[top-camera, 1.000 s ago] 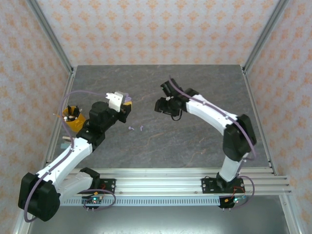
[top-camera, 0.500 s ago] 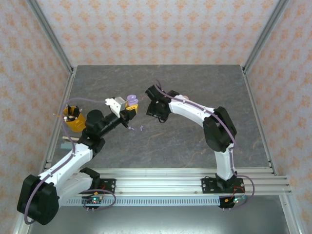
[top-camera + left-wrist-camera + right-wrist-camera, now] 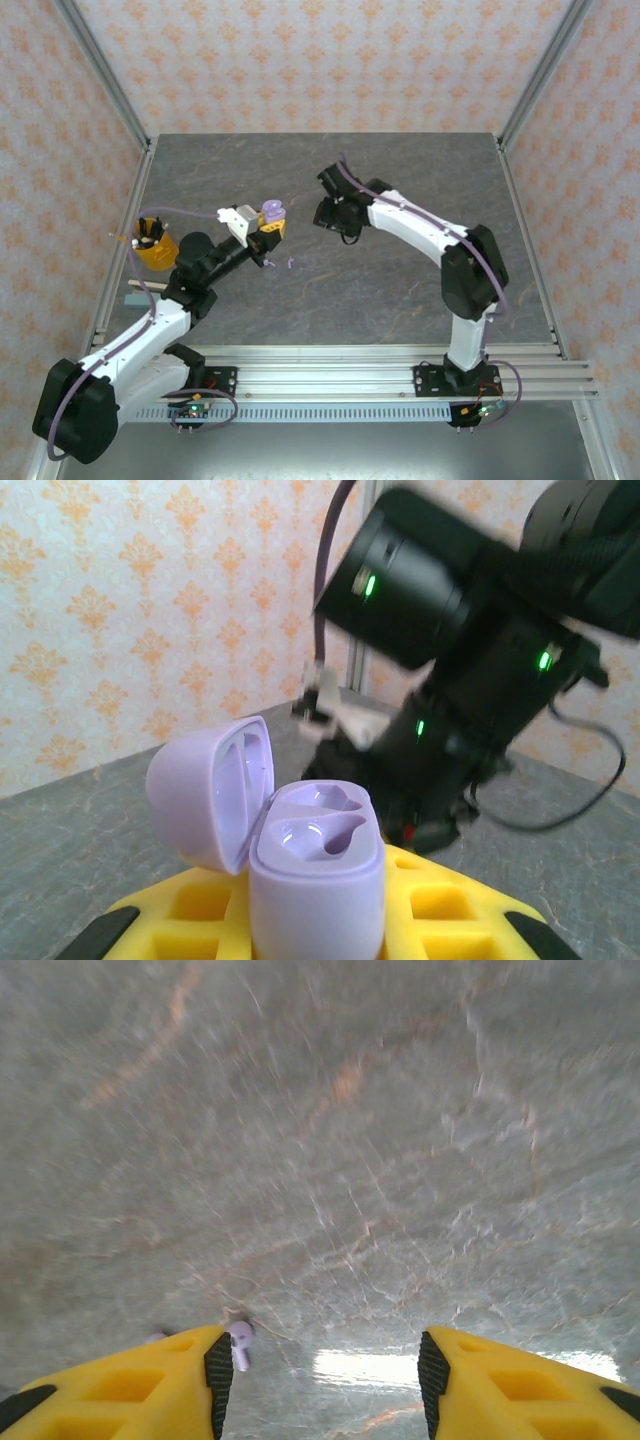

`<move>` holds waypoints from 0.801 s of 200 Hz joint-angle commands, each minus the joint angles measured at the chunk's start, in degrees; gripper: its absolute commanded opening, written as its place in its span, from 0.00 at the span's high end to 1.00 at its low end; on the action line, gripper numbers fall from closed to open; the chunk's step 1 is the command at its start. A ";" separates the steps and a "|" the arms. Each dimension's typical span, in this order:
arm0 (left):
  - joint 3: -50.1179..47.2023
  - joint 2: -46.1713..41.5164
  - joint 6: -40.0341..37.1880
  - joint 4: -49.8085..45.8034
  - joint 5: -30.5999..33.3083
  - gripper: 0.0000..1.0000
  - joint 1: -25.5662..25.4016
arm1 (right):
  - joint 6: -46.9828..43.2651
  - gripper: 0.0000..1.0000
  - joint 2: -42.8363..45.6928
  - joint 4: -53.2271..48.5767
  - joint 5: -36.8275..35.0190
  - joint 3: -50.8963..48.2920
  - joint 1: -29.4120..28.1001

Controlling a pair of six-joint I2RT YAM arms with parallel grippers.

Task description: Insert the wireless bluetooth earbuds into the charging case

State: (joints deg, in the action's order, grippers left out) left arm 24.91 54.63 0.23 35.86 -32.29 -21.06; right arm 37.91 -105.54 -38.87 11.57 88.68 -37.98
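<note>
Case [image 3: 315, 870] seemingly in raised left tool [image 3: 268, 228]

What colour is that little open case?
The case is lilac, seen best in the left wrist view.

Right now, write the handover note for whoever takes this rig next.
Left gripper: shut on the lilac round plastic charging case, which is held up with its lid open and both slots empty.
Right gripper: open and empty, over the grey marbled table.
Two tiny lilac stemmed plastic earbuds lie loose on the table near the case.
Done: case in hand and open.
Left: seat the earbuds.
</note>
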 commanded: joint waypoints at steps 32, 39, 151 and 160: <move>-0.65 1.24 2.34 10.46 6.40 1.00 -0.47 | 4.81 0.52 -4.64 0.50 -0.45 0.29 -2.92; -0.80 0.89 2.24 10.55 7.59 1.00 -0.47 | 5.70 0.52 -6.20 -0.03 -1.13 1.32 -3.96; -2.71 -3.70 2.23 10.31 14.63 1.00 -0.03 | 9.65 0.60 -21.50 -7.00 -5.88 16.49 -12.60; -2.67 -3.83 2.21 10.29 14.63 1.00 0.05 | 9.55 0.60 -22.15 -7.26 -5.79 17.16 -12.73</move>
State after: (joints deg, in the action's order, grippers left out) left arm 22.85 51.99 1.78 43.31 -18.98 -21.28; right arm 47.18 -125.27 -42.87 7.68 103.39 -50.15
